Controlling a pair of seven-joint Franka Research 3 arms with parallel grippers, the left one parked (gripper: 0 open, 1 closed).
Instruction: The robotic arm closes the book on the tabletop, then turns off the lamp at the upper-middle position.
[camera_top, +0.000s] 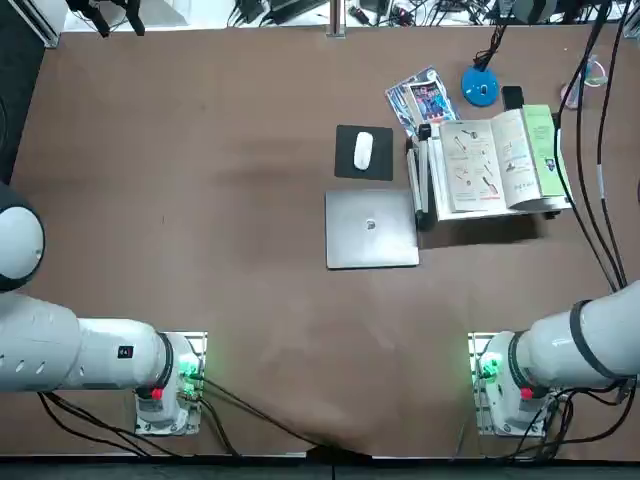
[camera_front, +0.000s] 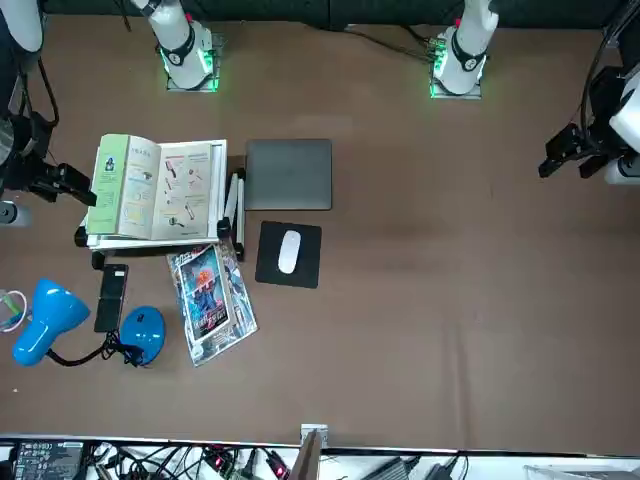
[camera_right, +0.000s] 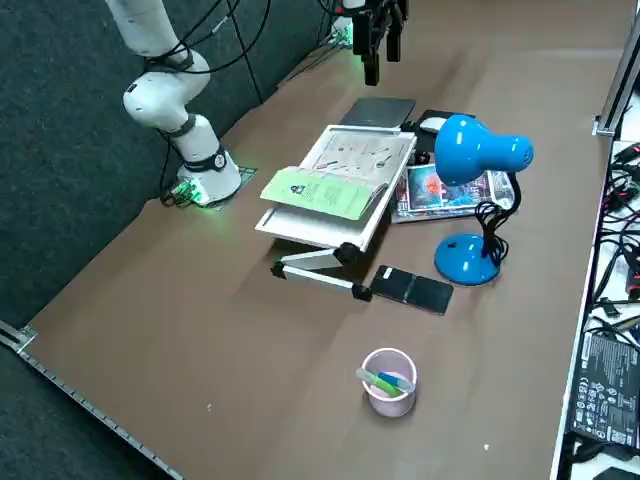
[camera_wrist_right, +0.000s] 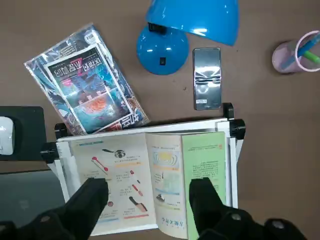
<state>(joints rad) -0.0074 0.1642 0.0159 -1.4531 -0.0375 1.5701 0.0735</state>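
Note:
The book (camera_top: 490, 160) lies open on a white folding stand on the tabletop (camera_top: 200, 200), white illustrated pages up, and its green cover leaf (camera_right: 320, 190) rises at one side. It also shows as the book (camera_front: 160, 190) and the book (camera_wrist_right: 150, 165). My right gripper (camera_wrist_right: 147, 205) hangs open above the pages, touching nothing; in the front view the gripper (camera_front: 60, 182) is beside the book's edge. The lamp (camera_top: 481, 88) stands just beyond the book, with a round blue base (camera_wrist_right: 162, 50) and a blue head (camera_right: 485, 150).
A black phone (camera_wrist_right: 206, 77) lies between the lamp and the stand. Glossy leaflets (camera_top: 420, 100), a white mouse (camera_top: 363, 150) on a black pad and a closed grey laptop (camera_top: 371, 228) sit beside the book. A pink cup (camera_right: 388, 380) holds pens near the table's edge.

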